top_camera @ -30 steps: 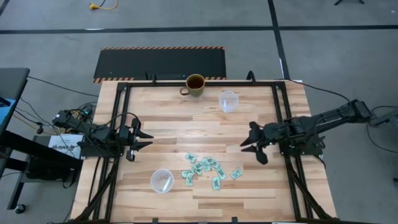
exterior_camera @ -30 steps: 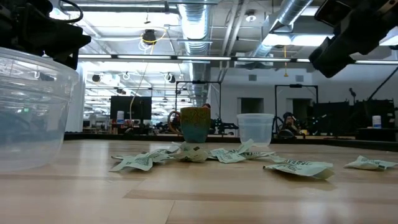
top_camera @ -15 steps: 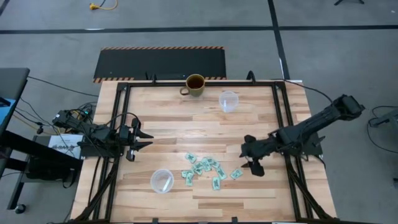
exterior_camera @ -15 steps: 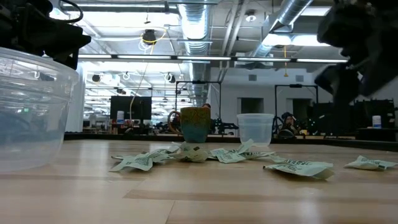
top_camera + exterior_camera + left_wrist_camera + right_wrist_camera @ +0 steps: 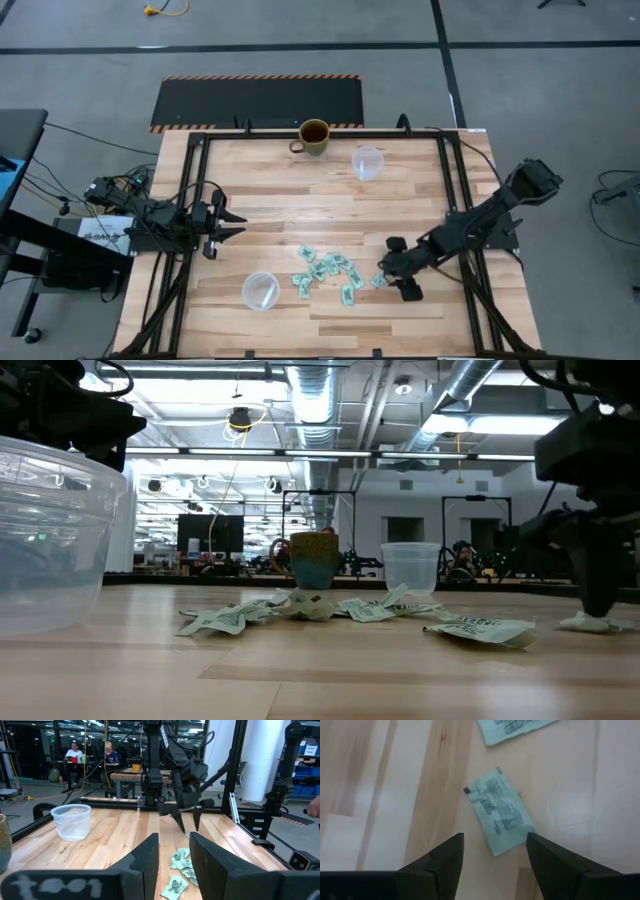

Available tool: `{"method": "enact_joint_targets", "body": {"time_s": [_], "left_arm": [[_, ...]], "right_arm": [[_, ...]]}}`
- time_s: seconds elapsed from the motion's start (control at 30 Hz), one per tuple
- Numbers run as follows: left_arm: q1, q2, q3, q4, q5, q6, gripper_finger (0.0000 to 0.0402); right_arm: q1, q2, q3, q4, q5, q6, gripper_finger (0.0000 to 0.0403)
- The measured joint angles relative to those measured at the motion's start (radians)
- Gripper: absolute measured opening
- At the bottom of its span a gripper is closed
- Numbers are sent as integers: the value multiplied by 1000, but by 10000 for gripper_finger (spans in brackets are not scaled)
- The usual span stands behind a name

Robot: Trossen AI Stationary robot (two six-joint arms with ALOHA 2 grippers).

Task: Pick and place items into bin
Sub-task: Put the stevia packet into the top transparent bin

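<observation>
Where the table's near edge (image 5: 330, 345) runs, I log bare wood and free room for both arms.

Item 1: clear round bin (image 5: 260, 290), near left, apart from the packets; open boards around it.

Item 2: the items (image 5: 325, 268), small mint-green crinkly packets, scattered in a loose cluster at the near centre of the table, just right of the bin. One outlying packet (image 5: 500, 816) lies flat at the cluster's right end; it carries dark printed lines, too small for me to read.

Item 3: right gripper (image 5: 397, 272), low over that outlying packet, fingers (image 5: 447, 861) spread wide to either side of it, nothing pinched; I cannot tell whether the tips touch the wood.

Item 4: left gripper (image 5: 230, 225), waiting at the left side of the table, well apart from the packets; fingers (image 5: 147, 860) stand slightly parted with a narrow gap, holding nothing.

Item 5: wide bare boards across mid-table.

Item 6: clear plastic cup (image 5: 367, 162), far right of centre.

Item 7: olive mug (image 5: 313, 136), at the far edge.
</observation>
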Motion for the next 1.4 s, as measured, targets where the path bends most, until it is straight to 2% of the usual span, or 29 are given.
{"method": "enact_joint_targets", "body": {"time_s": [0.3,0.47,0.67,0.87,1.03,1.23,1.4], "left_arm": [[0,0,0,0,0,0,98],[0,0,0,0,0,0,98],[0,0,0,0,0,0,98],[0,0,0,0,0,0,98],[0,0,0,0,0,0,98],[0,0,0,0,0,0,98],[0,0,0,0,0,0,98]], "right_arm": [[7,68,7,22,67,-16,191],[6,69,5,19,92,-21,164],[4,70,4,12,108,-14,90],[2,70,3,8,107,77,9],[1,58,11,3,91,176,10],[-12,7,61,-19,46,203,3],[-71,-42,114,-37,92,220,1]]}}
